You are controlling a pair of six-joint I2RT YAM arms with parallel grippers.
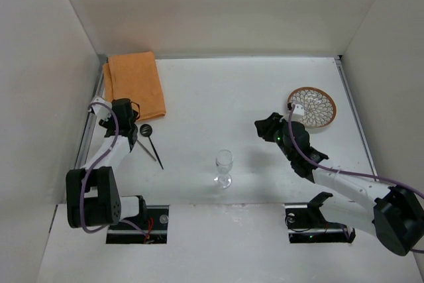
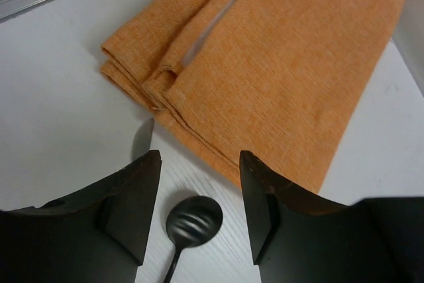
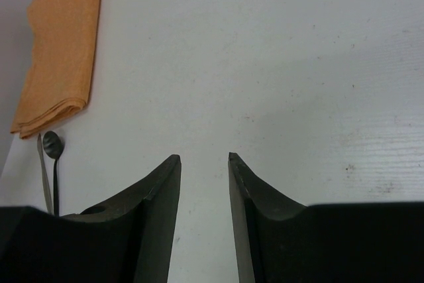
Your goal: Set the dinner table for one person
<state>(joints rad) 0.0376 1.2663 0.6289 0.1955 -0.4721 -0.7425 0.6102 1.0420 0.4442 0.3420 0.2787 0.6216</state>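
The white dinner table [image 1: 232, 91] holds an upright clear wine glass [image 1: 224, 167] near the front middle. A round patterned plate [image 1: 312, 107] lies at the back right. A black spoon [image 1: 153, 146] lies at the left, its bowl [image 2: 194, 222] on the table between my left fingers. A grey knife blade [image 2: 141, 140] shows beside it. My left gripper [image 1: 126, 120] [image 2: 199, 155] is open and empty over the spoon's bowl. My right gripper [image 1: 265, 127] [image 3: 203, 156] is open with a narrow gap, empty, left of the plate.
A folded orange cloth [image 1: 134, 85] lies at the back left, just beyond the spoon; it also shows in the left wrist view [image 2: 278, 64] and in the right wrist view [image 3: 59, 64]. Metal rails [image 1: 352, 107] run along the table's sides. White walls enclose the table.
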